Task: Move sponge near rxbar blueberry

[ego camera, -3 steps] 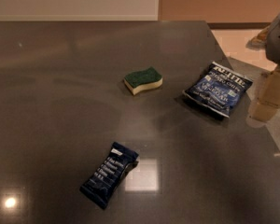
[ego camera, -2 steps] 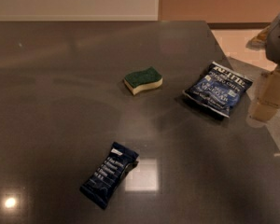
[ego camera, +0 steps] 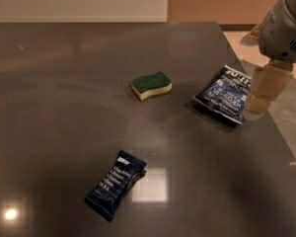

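Only the arm moved, sponge (ego camera: 151, 85) long axis roughly left-right, hand (ego camera: 257, 106) far right, grip unclear.

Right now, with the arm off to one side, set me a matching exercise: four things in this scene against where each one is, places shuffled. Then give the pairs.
Things:
1. sponge
2. rxbar blueberry
3. blue chip bag
4. gripper

Places:
A. at the right edge of the table, beside the bag
B. near the front, left of centre
C. around the middle of the table
D. lying flat on the right part of the table

Pairs: 1-C, 2-B, 3-D, 4-A
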`<state>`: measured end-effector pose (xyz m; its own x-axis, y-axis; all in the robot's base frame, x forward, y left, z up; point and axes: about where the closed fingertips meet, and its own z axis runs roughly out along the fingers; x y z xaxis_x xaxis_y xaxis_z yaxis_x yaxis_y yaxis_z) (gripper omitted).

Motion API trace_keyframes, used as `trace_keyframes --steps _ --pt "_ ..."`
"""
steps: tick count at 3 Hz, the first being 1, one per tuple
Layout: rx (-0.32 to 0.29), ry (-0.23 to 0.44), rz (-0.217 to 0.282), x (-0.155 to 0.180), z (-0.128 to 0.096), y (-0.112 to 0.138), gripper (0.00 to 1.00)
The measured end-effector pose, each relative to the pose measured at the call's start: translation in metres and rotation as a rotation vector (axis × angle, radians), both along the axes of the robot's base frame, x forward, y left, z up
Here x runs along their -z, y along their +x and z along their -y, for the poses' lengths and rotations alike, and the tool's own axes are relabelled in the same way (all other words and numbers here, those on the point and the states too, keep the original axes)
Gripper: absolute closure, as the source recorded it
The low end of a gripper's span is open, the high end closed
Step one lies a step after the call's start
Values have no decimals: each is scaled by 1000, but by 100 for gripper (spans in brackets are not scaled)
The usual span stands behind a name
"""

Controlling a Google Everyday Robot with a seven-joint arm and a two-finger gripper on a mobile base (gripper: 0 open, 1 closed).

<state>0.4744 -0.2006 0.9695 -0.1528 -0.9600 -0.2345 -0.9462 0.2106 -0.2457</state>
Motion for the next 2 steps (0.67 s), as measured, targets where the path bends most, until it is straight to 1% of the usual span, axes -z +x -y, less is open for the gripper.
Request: trace_keyframes --steps 1,2 --pt "-62 32 -21 16 -22 32 0" --pt "-106 60 -43 35 -45 65 0"
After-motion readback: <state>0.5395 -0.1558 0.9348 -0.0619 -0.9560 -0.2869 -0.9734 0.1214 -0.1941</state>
